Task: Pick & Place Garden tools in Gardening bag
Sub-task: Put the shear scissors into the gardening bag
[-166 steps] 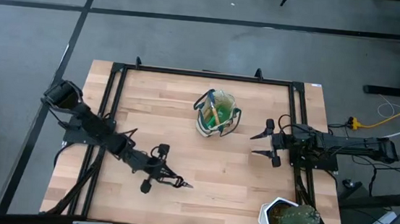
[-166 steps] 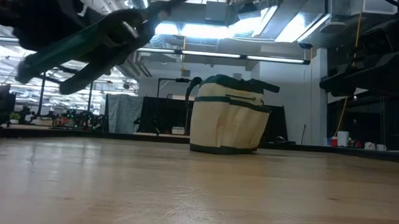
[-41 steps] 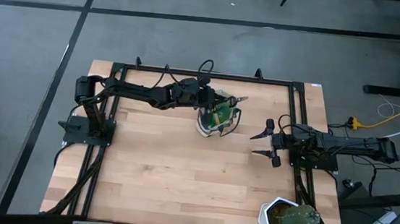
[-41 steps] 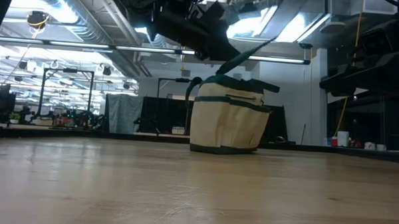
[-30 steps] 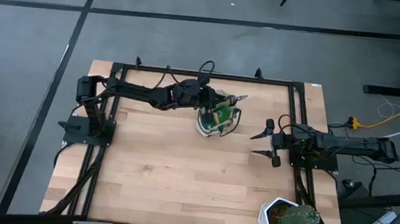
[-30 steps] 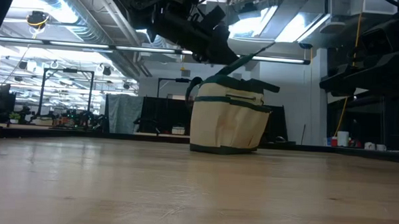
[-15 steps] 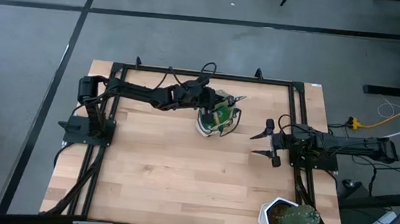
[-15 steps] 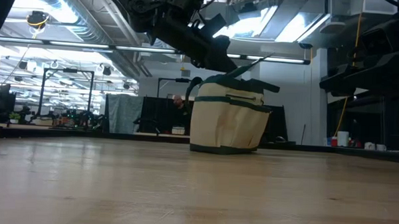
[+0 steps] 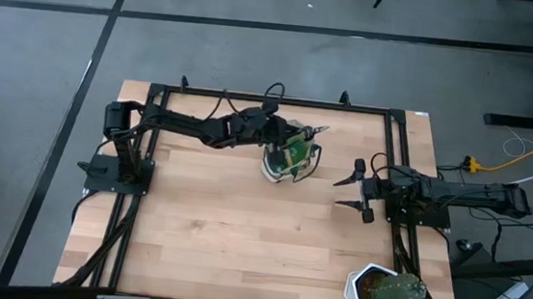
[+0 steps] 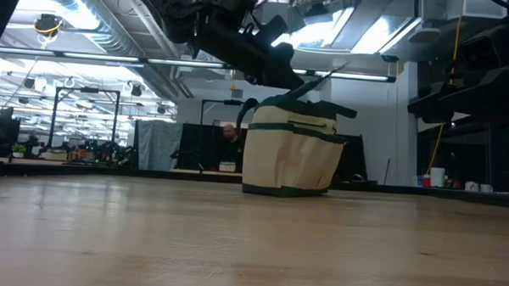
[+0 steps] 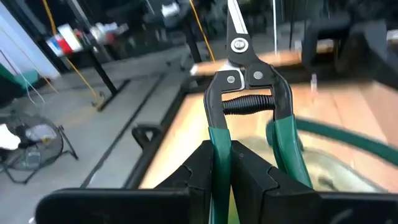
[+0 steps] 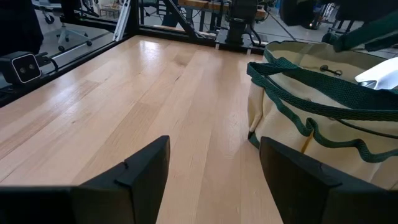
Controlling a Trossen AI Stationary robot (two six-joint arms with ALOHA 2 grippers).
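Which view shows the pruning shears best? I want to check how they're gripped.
The left wrist view: the left gripper is shut on one green handle of the pruning shears, blades pointing away. The high view shows only a tip over the gardening bag; the low view a thin silhouette; the right wrist view little if anything.

Cloth bag [image 10: 290, 157]; matt wooden table [image 9: 240, 234]

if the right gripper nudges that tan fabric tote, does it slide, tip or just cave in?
The tan-and-cream fabric tote with dark green trim looks soft: its rim sags and ripples, so a nudge likely dents the wall first. Its base sits flat and wide on the wooden table, so tipping seems unlikely; it may slide once pressed. The open right gripper waits beside it.
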